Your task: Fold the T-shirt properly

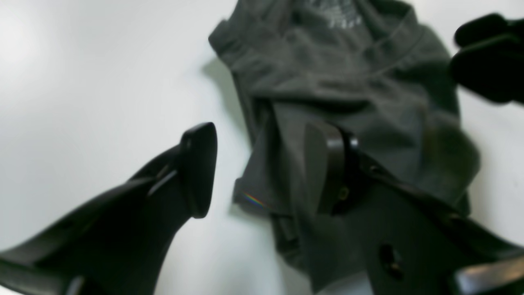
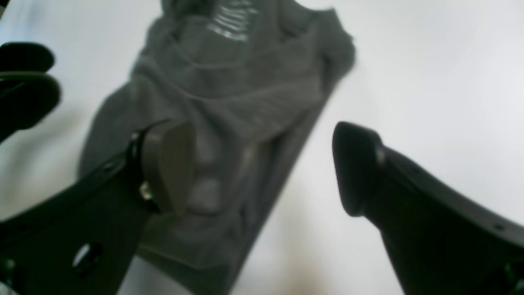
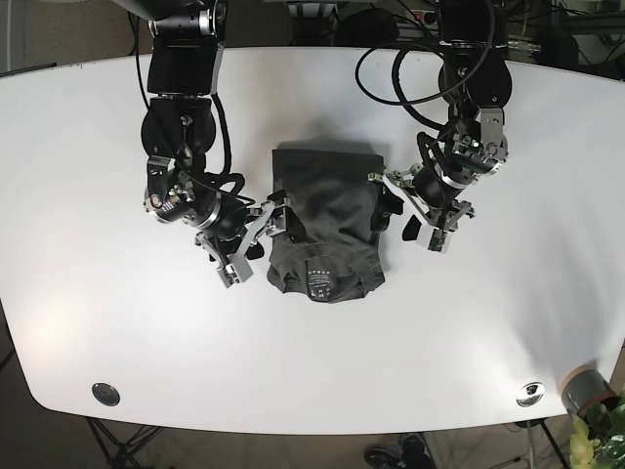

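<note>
The T-shirt (image 3: 327,227) lies near the middle of the white surface (image 3: 88,322), already folded into a narrow dark panel. Its long axis runs from twelve to six o'clock in the base view, with the collar label at the six o'clock end and a straight edge at twelve.

Two arms flank it. The left end effector (image 3: 408,211) sits at the cloth's three o'clock side, and the right end effector (image 3: 256,233) sits at its nine o'clock side. Both are level with the lower half of the panel, and neither arm is clearly nearer.

From the left wrist view, the left end effector (image 1: 262,170) is partly open. One finger is over the fabric and the other over bare surface, with the T-shirt's (image 1: 348,102) side edge between them, and nothing is gripped. From the right wrist view, the right end effector (image 2: 262,168) mirrors that. It gapes wider astride the opposite edge of the T-shirt (image 2: 229,106) and holds nothing.

Whether any finger actually touches the cloth is hard to tell through the blur.

My read is that a crosswise fold comes next. Each end effector has its edge right between its fingers, so the panel can be lifted along that twelve-to-six line.
</note>
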`<action>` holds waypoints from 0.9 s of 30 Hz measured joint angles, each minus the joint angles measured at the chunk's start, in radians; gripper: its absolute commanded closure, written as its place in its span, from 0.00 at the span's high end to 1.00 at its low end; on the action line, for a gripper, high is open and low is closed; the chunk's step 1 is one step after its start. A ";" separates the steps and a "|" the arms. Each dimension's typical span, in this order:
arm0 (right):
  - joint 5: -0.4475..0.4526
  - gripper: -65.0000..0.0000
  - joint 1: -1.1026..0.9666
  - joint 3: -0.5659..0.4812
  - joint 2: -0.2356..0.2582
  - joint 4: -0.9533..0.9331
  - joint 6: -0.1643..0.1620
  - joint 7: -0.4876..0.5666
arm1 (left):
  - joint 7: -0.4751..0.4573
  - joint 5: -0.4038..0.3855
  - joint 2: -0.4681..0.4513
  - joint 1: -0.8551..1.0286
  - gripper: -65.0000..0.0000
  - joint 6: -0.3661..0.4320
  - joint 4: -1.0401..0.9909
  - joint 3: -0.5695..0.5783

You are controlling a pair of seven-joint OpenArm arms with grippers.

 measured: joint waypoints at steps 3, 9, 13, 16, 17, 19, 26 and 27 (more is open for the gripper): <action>0.001 0.66 0.002 -0.005 -0.012 -0.002 0.000 -0.001 | -0.001 -0.010 0.003 -0.014 0.49 -0.007 -0.027 0.010; -0.011 0.50 0.022 0.000 -0.028 -0.060 -0.003 0.000 | 0.001 0.004 0.020 -0.050 0.49 0.004 -0.127 0.002; -0.010 0.42 0.032 -0.004 -0.039 -0.098 0.000 0.000 | -0.001 -0.001 0.034 -0.058 0.40 -0.001 -0.148 0.008; -0.010 0.32 0.035 -0.003 -0.039 -0.102 0.000 0.001 | 0.000 -0.001 0.033 -0.061 0.27 -0.004 -0.158 0.010; -0.010 0.28 0.035 -0.002 -0.038 -0.102 0.000 0.001 | -0.001 0.000 0.031 -0.067 0.21 -0.003 -0.166 0.011; -0.011 0.20 0.035 0.001 -0.035 -0.102 -0.002 0.001 | -0.001 0.000 0.026 -0.083 0.10 -0.003 -0.192 0.032; -0.010 0.08 0.035 -0.003 -0.032 -0.102 0.000 0.001 | 0.000 -0.001 0.031 -0.106 0.00 -0.003 -0.245 0.047; -0.011 0.08 0.035 -0.002 -0.032 -0.102 0.000 0.001 | -0.001 -0.001 0.030 -0.106 0.00 -0.004 -0.245 0.047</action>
